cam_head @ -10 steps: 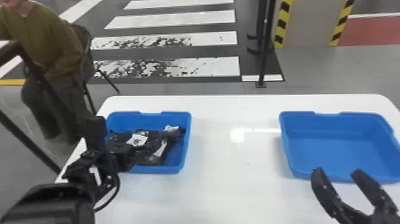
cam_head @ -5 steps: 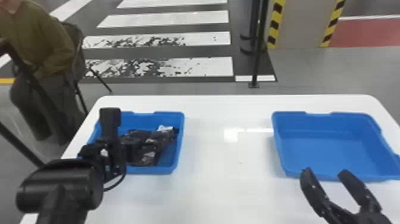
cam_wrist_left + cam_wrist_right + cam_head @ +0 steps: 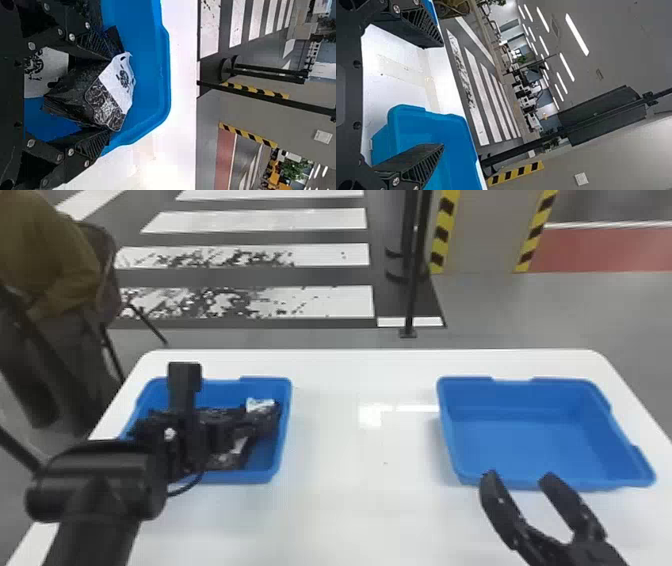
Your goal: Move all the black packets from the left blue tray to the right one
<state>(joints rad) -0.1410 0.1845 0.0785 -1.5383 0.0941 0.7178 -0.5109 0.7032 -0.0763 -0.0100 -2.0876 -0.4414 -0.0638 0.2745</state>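
Table (image 3: 350,520), white, across the foreground. On it, right blue tray (image 3: 525,450) and left blue tray (image 3: 265,380), well apart. Left gripper (image 3: 225,435) is at the left tray, fingers about half open. Right gripper (image 3: 520,477) is by the right tray's near rim, fingers parted. Black packets (image 3: 225,461) lie heaped in the left tray. One black-and-white packet (image 3: 79,87) sits between the left gripper's fingers; can't tell whether it touches them.
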